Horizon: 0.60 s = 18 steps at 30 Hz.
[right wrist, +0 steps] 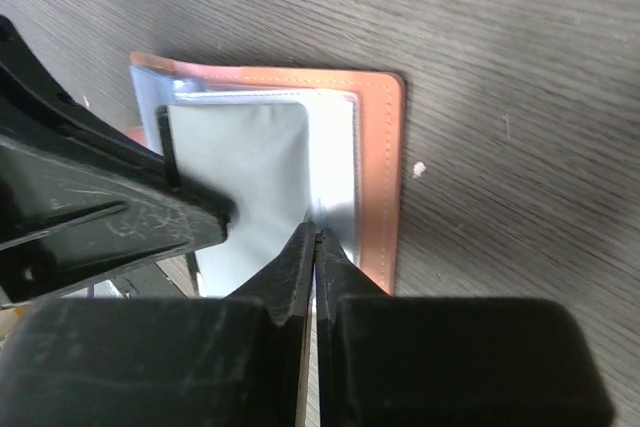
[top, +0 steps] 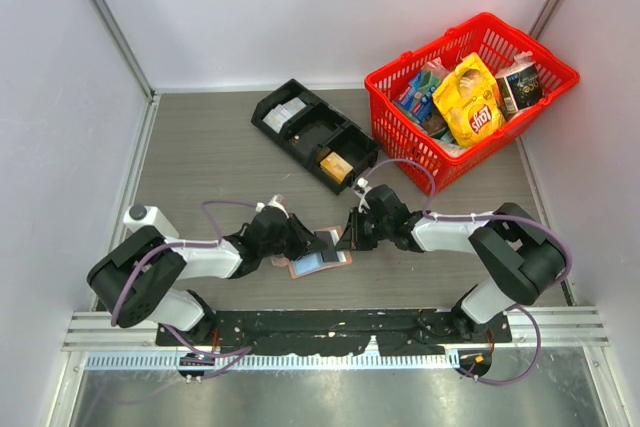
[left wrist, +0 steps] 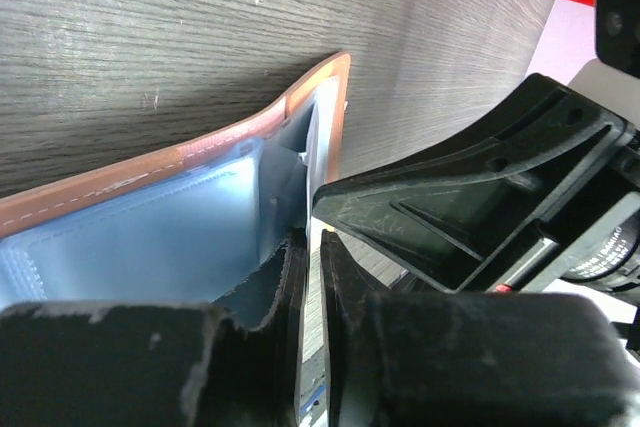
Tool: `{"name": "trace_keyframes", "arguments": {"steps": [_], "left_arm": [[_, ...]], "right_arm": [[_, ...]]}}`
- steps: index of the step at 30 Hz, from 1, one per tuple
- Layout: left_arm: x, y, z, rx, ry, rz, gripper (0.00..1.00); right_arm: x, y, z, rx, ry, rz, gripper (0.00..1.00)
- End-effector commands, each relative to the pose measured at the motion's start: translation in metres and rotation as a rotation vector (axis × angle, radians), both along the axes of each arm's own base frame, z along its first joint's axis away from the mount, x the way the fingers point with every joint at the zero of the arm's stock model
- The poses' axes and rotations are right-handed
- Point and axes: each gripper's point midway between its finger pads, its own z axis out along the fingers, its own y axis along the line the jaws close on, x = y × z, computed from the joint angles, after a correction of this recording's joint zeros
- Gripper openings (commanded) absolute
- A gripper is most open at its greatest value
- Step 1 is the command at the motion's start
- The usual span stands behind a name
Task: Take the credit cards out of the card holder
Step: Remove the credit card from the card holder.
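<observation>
The card holder (top: 318, 265) lies open on the table between my two grippers, with its salmon border (right wrist: 380, 167) and pale blue inner panels (left wrist: 150, 227) showing. A grey sheet (right wrist: 240, 187) stands up from it; card or inner panel, I cannot tell. My right gripper (right wrist: 317, 232) (top: 345, 239) is shut, pinching that sheet's near edge. My left gripper (left wrist: 312, 239) (top: 320, 244) sits at the holder's fold with its jaws a narrow slit apart, and the table grain shows through the slit. One left finger (right wrist: 150, 209) rests against the sheet's far side. No credit cards are clearly visible.
A black compartment tray (top: 313, 134) lies behind the holder. A red basket (top: 372, 82) full of snack bags (top: 470, 97) stands at the back right. White walls close in the table on the left, right and back.
</observation>
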Motion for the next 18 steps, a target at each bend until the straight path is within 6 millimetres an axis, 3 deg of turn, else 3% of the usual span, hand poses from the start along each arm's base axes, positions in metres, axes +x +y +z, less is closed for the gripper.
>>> {"name": "trace_keyframes", "arguments": {"steps": [1, 9, 18], "left_arm": [[0.007, -0.006, 0.025, -0.056, -0.058, 0.001, 0.17], [0.009, -0.006, 0.037, -0.088, -0.078, 0.012, 0.19], [0.005, -0.002, 0.032, -0.078, -0.061, 0.017, 0.04]], "right_arm": [[-0.003, -0.005, -0.013, -0.014, 0.029, -0.022, 0.05], [-0.007, -0.014, -0.024, -0.046, 0.05, -0.041, 0.04], [-0.005, -0.017, -0.026, -0.06, 0.05, -0.052, 0.04]]}}
